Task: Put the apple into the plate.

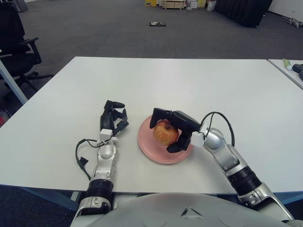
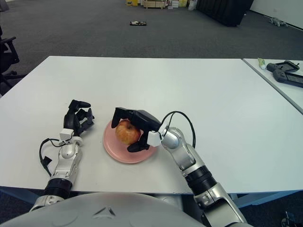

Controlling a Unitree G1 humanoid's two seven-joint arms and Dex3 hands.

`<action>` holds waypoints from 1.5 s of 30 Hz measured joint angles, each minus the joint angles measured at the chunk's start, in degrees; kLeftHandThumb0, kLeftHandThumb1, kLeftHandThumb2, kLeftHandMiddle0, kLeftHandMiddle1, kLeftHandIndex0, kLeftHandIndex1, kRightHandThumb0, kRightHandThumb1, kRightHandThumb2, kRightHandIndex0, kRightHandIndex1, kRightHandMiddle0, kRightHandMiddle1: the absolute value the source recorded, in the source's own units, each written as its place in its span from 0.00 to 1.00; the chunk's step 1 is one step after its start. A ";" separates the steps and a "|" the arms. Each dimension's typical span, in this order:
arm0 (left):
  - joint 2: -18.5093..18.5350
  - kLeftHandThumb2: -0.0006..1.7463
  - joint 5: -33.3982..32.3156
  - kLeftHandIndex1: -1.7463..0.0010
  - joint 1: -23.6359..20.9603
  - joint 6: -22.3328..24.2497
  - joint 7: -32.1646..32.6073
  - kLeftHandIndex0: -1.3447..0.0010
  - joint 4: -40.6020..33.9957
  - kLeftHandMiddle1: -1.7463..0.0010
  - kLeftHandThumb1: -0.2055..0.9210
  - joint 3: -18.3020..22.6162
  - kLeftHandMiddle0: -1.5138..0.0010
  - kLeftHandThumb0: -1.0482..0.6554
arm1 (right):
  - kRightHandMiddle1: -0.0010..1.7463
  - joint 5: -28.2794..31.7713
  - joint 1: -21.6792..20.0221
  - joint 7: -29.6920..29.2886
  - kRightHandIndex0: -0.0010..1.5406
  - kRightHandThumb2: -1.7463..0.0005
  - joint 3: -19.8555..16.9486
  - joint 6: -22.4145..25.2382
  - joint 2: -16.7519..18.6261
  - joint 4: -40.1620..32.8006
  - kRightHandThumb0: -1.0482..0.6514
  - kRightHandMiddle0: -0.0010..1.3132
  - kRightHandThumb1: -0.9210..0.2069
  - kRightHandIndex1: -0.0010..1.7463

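White tabletop (image 1: 189, 80): broad bare surface toward the far and right edges, items grouped near the front edge. Pink plate (image 1: 150, 147): near the front edge, between the hands; right hand (image 1: 174, 131) reaches over it from the right, fingers wrapped around the apple (image 1: 164, 132), which is over the plate's centre. Left hand (image 1: 113, 118): just left of the plate's rim, fingers curled, holding nothing.

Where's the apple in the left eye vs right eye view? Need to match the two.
Left eye view: the apple is just right of centre, over the pink plate, gripped by the right hand.
Right eye view: the apple shows left of centre, again over the plate.
Shared landmark: the idle left hand, on the plate's left side in both views.
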 measured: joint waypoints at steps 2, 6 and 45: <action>0.00 0.54 0.14 0.00 -0.01 0.00 0.01 0.72 0.00 0.00 0.74 0.00 0.54 0.38 | 1.00 -2.17 0.20 -1.20 0.55 0.08 0.44 -0.23 0.03 0.08 0.62 0.44 0.77 0.95; -0.01 0.53 0.17 0.00 -0.05 0.00 0.01 0.72 0.05 0.00 0.74 0.02 0.54 0.38 | 1.00 -6.50 0.41 -4.54 0.54 0.09 1.09 -1.42 0.06 0.43 0.62 0.43 0.76 0.96; -0.20 0.50 0.62 0.00 1.35 3.81 -0.09 0.74 -2.22 0.05 0.78 -0.32 0.59 0.39 | 0.44 -21.28 0.16 -20.25 0.01 0.63 4.60 -6.81 -1.34 7.55 0.11 0.02 0.02 0.24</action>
